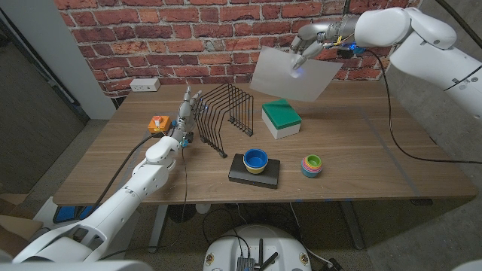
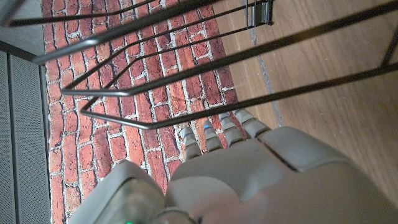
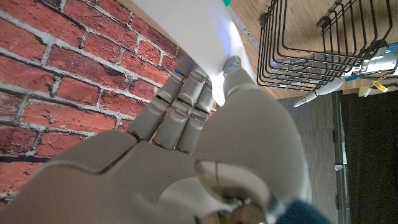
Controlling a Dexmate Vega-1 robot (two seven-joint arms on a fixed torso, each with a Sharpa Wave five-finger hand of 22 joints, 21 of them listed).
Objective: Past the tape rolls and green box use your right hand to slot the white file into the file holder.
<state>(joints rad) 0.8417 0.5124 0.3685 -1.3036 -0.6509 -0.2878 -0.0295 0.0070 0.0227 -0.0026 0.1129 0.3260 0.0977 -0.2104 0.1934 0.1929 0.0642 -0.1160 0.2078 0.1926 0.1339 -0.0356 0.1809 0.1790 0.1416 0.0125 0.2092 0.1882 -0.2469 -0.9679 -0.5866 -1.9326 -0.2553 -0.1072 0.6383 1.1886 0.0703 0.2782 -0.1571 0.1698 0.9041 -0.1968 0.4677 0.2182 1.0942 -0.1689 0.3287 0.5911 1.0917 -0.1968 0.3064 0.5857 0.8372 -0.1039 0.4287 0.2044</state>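
The long wooden bench carries everything, with a red brick wall behind it. The black wire file holder stands at the far left of the middle. Raised in the air over the far right part of the bench, the flat white file hangs tilted, pinched at its upper edge by the right hand; the right wrist view shows the thumb on one face and the fingers behind the other. Below the file sits the green-topped white box, and nearer, a black box bearing a blue bowl in a yellow one, with a stack of coloured tape rolls to its right. The left hand stands beside the holder's left side, fingers straight and apart, holding nothing.

The carry step appears to be in hand: the file is lifted but well apart from the holder. Next it likely needs to travel left, turn edge-down to match the wire dividers, then lower into a slot.
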